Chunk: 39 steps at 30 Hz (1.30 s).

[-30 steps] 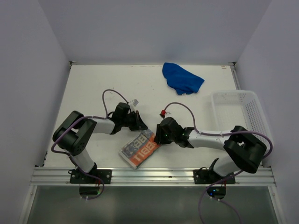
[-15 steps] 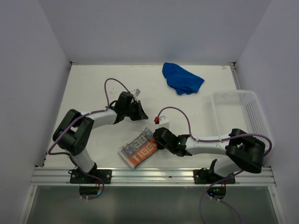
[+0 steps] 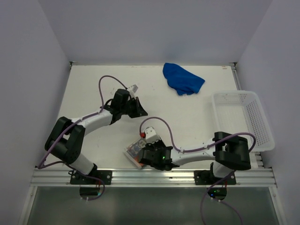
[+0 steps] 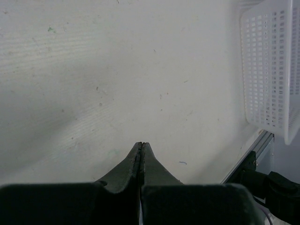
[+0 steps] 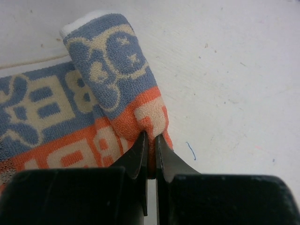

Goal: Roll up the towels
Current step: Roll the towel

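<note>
The patterned towel (image 5: 93,93) sat by the near edge of the table (image 3: 93,89). The right gripper (image 5: 151,139) was clamped almost shut on its orange edge, and that end of the cloth curled up and over just ahead of the tips. Most of the cloth lay left of those fingers, with bare tabletop to their right. The left gripper (image 4: 141,149) was fully closed on nothing, tips together over bare table, with the basket (image 4: 267,70) off to its right. The blue towel (image 3: 183,78) lay crumpled at the far side, well apart from both.

Bright, diffuse light leaves soft shadows on the white table (image 3: 197,117); the right pincer's (image 5: 151,138) near body reads dark.
</note>
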Available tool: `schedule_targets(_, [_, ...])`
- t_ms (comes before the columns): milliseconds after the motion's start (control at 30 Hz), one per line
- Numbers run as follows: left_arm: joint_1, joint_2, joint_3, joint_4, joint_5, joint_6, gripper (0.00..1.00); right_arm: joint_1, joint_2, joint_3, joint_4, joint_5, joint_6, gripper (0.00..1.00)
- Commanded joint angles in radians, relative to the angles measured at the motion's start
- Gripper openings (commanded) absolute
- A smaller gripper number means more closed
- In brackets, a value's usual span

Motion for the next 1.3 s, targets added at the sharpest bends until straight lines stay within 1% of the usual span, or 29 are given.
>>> schedule_targets(0, [-0.016, -0.058, -0.054, 0.047, 0.038, -0.037, 0.0, 0.054, 0.09, 0.103, -0.138, 0.208, 0.029, 0.0])
schedule_targets(133, [-0.054, -0.075, -0.092, 0.073, 0.041, -0.054, 0.0, 0.11, 0.181, 0.169, -0.227, 0.255, 0.035, 0.0])
schedule_targets(467, [-0.145, -0.123, -0.155, 0.122, 0.026, -0.092, 0.0, 0.159, 0.276, 0.215, -0.259, 0.251, 0.003, 0.0])
schedule_targets(700, [-0.172, -0.132, -0.217, 0.171, 0.046, -0.121, 0.0, 0.187, 0.348, 0.281, -0.313, 0.274, 0.004, 0.0])
schedule_targets(1033, [-0.197, -0.161, -0.346, 0.217, 0.047, -0.143, 0.0, 0.189, 0.352, 0.289, -0.312, 0.255, -0.002, 0.0])
schedule_targets(1267, [-0.214, -0.091, -0.427, 0.307, 0.02, -0.16, 0.0, 0.187, 0.301, 0.255, -0.244, 0.186, -0.008, 0.0])
